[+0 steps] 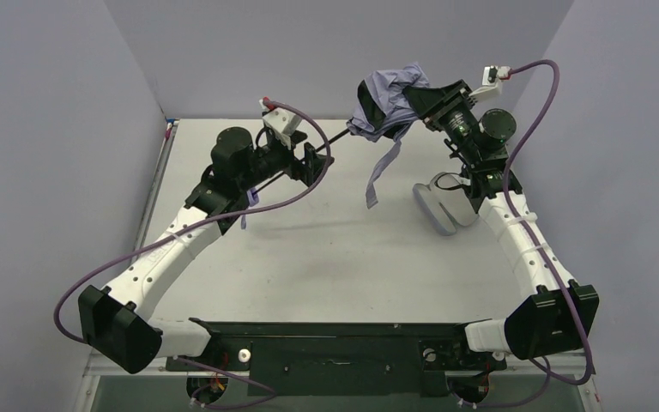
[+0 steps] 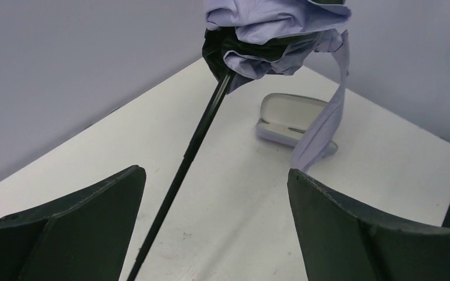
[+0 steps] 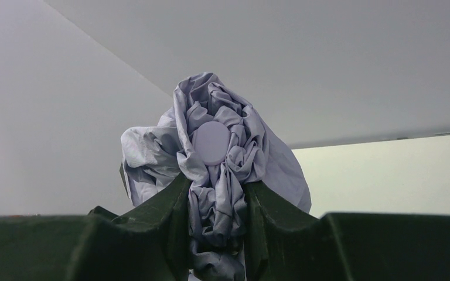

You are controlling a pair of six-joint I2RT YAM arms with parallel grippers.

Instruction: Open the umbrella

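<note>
Right jaws clamp bunched umbrella; hinged case lies open on table.

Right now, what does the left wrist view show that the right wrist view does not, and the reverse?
Only left wrist: the umbrella's black shaft, a hanging strap, an open lavender case on the table, and the left gripper open, with the shaft between its fingers. Only right wrist: the round cap on the canopy, with the right gripper shut on the bunched fabric. Both: the lavender canopy.
</note>
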